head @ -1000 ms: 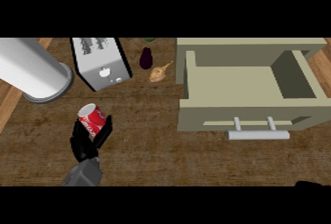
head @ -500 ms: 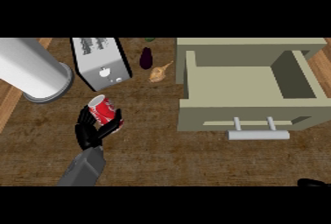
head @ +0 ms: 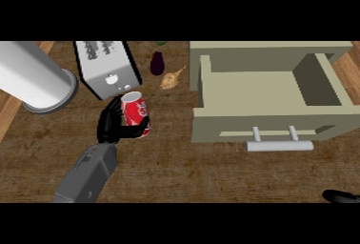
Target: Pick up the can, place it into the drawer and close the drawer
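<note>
Between my left robot hand (head: 116, 125) and the open drawer (head: 260, 90) I see bare bench (head: 175, 167). The toaster (head: 107, 69) crowds it behind, the steel cylinder (head: 32, 76) stands to its left, and the drawer's front wall with handle (head: 279, 145) bars low entry.

You see a red can (head: 135, 114) with white lettering and a pale silver top, wrapped by a black left hand (head: 115, 125) on a grey forearm (head: 87, 175). The drawer (head: 271, 125) is pale olive-beige with a light grey handle (head: 279, 145). The counter (head: 211, 171) is dark brown woodgrain. The toaster (head: 107, 66) is silver-grey.
</note>
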`<state>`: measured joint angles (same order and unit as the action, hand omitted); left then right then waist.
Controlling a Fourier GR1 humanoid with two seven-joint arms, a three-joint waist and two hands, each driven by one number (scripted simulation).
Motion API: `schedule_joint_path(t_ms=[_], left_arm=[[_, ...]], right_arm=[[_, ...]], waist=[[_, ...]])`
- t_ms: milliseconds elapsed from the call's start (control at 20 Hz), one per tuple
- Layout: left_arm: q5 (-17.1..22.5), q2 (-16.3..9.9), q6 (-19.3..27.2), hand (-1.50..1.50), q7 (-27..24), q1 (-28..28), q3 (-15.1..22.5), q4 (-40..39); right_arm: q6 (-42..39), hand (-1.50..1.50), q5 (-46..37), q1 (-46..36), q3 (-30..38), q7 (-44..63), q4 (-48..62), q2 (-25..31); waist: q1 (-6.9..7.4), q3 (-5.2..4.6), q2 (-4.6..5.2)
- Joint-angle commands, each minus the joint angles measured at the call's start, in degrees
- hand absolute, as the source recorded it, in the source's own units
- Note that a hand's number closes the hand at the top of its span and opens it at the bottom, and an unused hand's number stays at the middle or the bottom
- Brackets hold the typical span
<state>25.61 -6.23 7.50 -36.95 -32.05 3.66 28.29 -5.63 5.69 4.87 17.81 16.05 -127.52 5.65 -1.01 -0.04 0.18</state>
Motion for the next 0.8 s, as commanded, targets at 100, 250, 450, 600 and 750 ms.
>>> schedule_joint_path(t_ms=[100, 250, 450, 600, 750], left_arm=[[-3.03, 0.75, -2.71, 1.50, 5.41, -6.14, 2.17, 0.46], [-4.71, 2.01, 2.40, 1.50, 10.38, -8.67, 3.94, 6.55], [-5.34, 1.14, 3.60, 1.50, 20.42, -9.14, 6.03, 16.83], [-5.22, 0.90, 5.20, 1.50, 27.01, -14.91, 5.36, 19.59], [-6.15, 1.88, 6.93, 1.50, 31.02, -16.36, 5.41, 22.64]], right_arm=[[0.97, -1.50, -2.65, -2.59, -0.71, 0.41, 2.14, 0.69], [-0.27, -1.50, 0.52, 1.32, 0.93, 1.25, -2.35, 0.35], [1.02, -1.50, -0.95, 3.55, -0.43, 2.82, -6.47, -1.65], [1.47, -1.50, -0.79, -0.84, 0.48, 4.32, -3.25, 0.63], [2.58, -1.50, -4.29, -1.45, -2.19, 2.24, -1.12, -1.34]], waist=[[0.52, 0.02, -0.06], [0.55, 0.06, -0.35], [1.01, 0.08, -0.55], [1.04, 0.07, -0.41], [0.99, 0.05, -0.27]])
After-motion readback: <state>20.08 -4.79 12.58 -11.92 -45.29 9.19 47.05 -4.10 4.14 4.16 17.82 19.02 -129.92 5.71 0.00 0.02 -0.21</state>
